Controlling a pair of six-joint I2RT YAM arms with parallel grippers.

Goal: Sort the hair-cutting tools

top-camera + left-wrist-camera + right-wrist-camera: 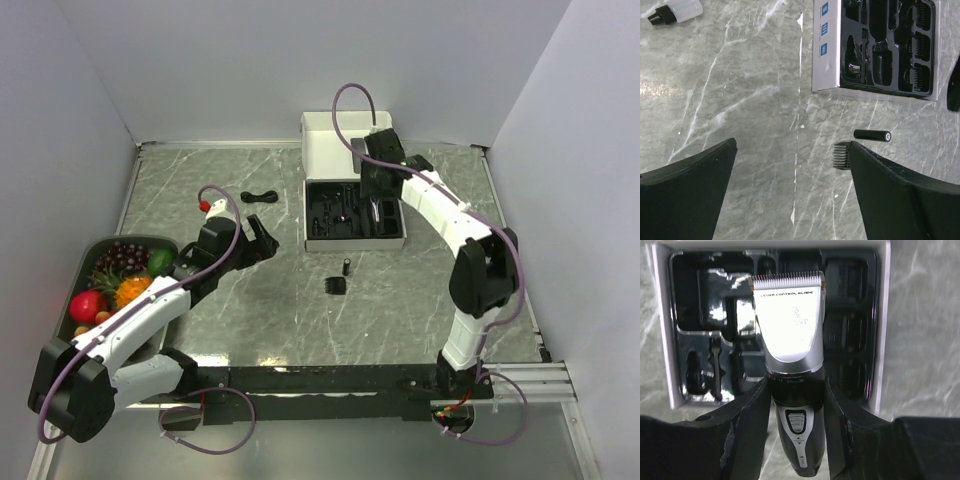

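Note:
My right gripper [796,395] is shut on the black-and-silver hair clipper [790,325], holding it by its black waist, blade end forward, over the black moulded tray of the open white box [662,340]. In the top view this gripper [372,185] hangs over the box's far end [355,243]. The small black comb guard [336,285] and the tiny black cylinder [346,266] lie on the table just in front of the box. Both show in the left wrist view, the guard [842,154] partly behind my right finger, the cylinder [872,135] beyond it. The coiled black cable [258,196] lies left of the box. My left gripper [262,240] [792,145] is open and empty.
A grey tray of colourful fruit [95,250] sits at the left edge beside my left arm. The box's white lid [325,140] stands open at the back wall. A small white bottle with a black cap [675,12] lies on the marble table in the left wrist view.

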